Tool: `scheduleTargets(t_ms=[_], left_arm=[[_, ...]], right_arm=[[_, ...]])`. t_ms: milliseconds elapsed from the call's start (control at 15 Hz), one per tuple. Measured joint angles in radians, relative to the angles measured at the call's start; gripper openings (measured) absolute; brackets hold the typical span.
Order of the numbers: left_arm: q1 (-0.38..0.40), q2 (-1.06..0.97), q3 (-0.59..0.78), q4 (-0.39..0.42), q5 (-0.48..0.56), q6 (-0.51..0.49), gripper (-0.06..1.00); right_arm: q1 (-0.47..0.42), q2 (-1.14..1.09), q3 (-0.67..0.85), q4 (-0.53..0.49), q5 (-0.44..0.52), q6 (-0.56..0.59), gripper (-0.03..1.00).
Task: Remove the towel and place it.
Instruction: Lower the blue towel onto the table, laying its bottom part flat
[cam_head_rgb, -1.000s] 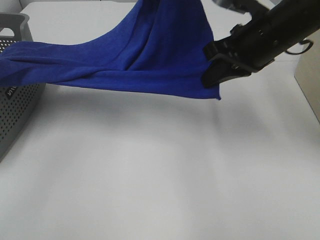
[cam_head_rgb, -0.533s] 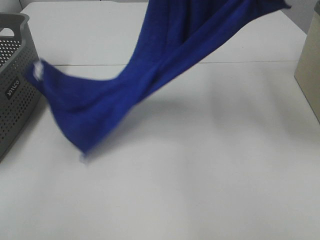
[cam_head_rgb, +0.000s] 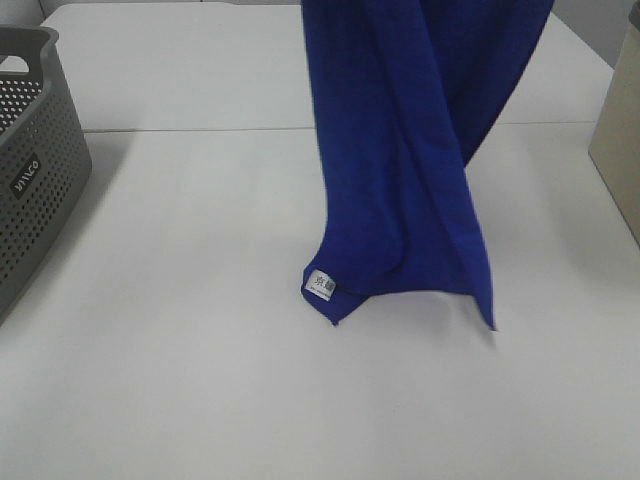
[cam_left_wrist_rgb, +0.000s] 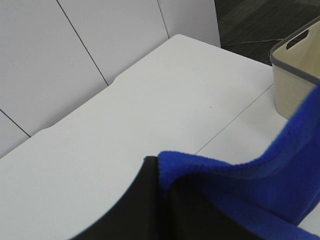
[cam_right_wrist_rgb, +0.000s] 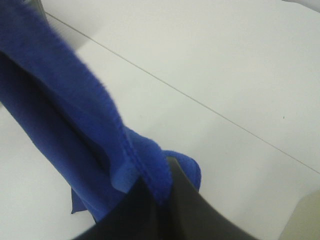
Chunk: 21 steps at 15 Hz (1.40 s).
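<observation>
Fingers of both arms carry the load. The left fingers (cam_left_wrist_rgb: 135, 210) show as one dark pad with a plush hem of the towel (cam_left_wrist_rgb: 280, 170) folded against it. The right fingers (cam_right_wrist_rgb: 170, 215) show the same, with a blue edge running into them. The actual pinch is hidden in both wrist views. Since the cloth hangs free from above the frame, both pairs are judged to be closed on it.

The high hold looks meant to let the full length drop clear of the grey basket (cam_head_rgb: 40, 180), which stands well apart at the left, before the towel is laid down. It hangs in long folds over the middle of the tabletop (cam_head_rgb: 200, 400), and whether its lower corners touch the surface cannot be told.

A white label (cam_head_rgb: 320, 284) at one lower corner carries small dark print, too fine to read. Pale lettering (cam_head_rgb: 22, 178) runs sideways on the basket wall and is not surely legible. A beige bin (cam_head_rgb: 620, 150) stands at the right edge.
</observation>
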Motion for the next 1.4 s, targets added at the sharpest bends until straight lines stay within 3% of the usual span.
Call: scheduleTargets(t_ms=[333,533,800,933,1067,1333,1400], left_arm=[[0.0,-0.008,0.0,0.045,0.004,0.0,0.0],[0.0,0.024,0.0,0.128,-0.055,0.0,0.0],[0.0,0.033,-0.02,0.114,-0.001,0.001,0.0],[0.0,0.015,-0.024,0.043,0.003,0.001,0.0],[0.0,-0.022,-0.025,-0.077,0.004,0.001,0.0],[0.0,-0.09,-0.026,-0.205,0.005,-0.008,0.0],[0.0,-0.12,-0.027,-0.28,0.006,-0.017,0.0]], right_arm=[[0.0,0.0,-0.004,-0.044,0.002,-0.035,0.02],[0.0,0.0,-0.004,-0.104,0.002,-0.051,0.02],[0.0,-0.027,-0.004,-0.123,0.002,-0.051,0.02],[0.0,-0.066,-0.004,-0.127,0.002,-0.051,0.02],[0.0,-0.102,-0.004,-0.121,0.003,-0.051,0.02],[0.0,-0.172,-0.005,-0.02,0.003,-0.05,0.02],[0.0,-0.221,-0.005,0.018,0.003,-0.05,0.02]])
